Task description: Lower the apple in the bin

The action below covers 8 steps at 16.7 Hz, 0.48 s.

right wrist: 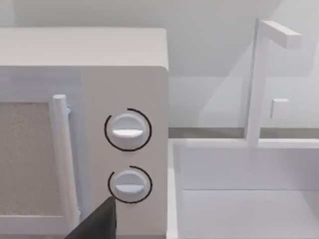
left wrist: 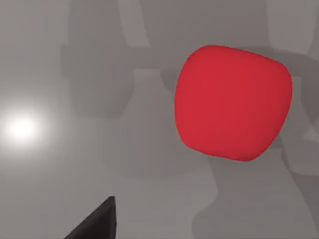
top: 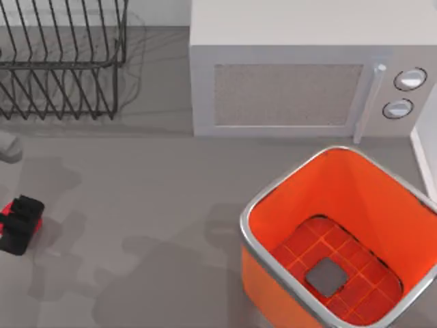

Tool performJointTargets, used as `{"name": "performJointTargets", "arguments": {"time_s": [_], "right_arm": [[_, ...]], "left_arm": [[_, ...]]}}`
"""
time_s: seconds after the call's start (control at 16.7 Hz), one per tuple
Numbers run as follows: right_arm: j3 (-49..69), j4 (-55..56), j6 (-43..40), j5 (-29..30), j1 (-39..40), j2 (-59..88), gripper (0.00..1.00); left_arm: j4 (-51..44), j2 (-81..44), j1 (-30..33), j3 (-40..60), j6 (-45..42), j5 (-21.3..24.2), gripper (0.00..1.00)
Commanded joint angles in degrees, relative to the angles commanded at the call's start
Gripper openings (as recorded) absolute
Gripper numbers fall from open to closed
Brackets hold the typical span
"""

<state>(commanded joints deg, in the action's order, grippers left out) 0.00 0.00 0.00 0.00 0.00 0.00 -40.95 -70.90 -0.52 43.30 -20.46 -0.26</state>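
The apple (left wrist: 233, 102) is a small red roundish fruit lying on the grey table at the far left; in the top view only slivers of the apple (top: 7, 210) peek out from under my left gripper (top: 20, 222). That gripper hovers right above it, open, with one dark fingertip (left wrist: 99, 219) off to the side and not touching the fruit. The bin (top: 369, 198) is a large orange container with a silver rim at the front right, its gridded red floor and grey square bare. A dark fingertip (right wrist: 102, 221) of my right gripper faces the microwave, holding nothing.
A white microwave (top: 287, 92) with two round knobs (right wrist: 127, 129) stands at the back, just behind the bin. A black wire rack (top: 61, 61) sits at the back left. A white basin (right wrist: 249, 199) lies to the microwave's right. Open grey tabletop separates apple and bin.
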Motion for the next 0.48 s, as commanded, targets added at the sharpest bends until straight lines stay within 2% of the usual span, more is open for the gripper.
{"name": "performJointTargets", "arguments": {"time_s": [0.24,0.48], "right_arm": [[0.0,0.0,0.0,0.0,0.0,0.0,1.00],[0.0,0.0,0.0,0.0,0.0,0.0,1.00]], "left_arm": [[-9.8,-16.4,0.2,12.1,-4.6,0.8,1.00],[-14.8,-26.6,0.4,20.6,-7.7,0.7,1.00]]}}
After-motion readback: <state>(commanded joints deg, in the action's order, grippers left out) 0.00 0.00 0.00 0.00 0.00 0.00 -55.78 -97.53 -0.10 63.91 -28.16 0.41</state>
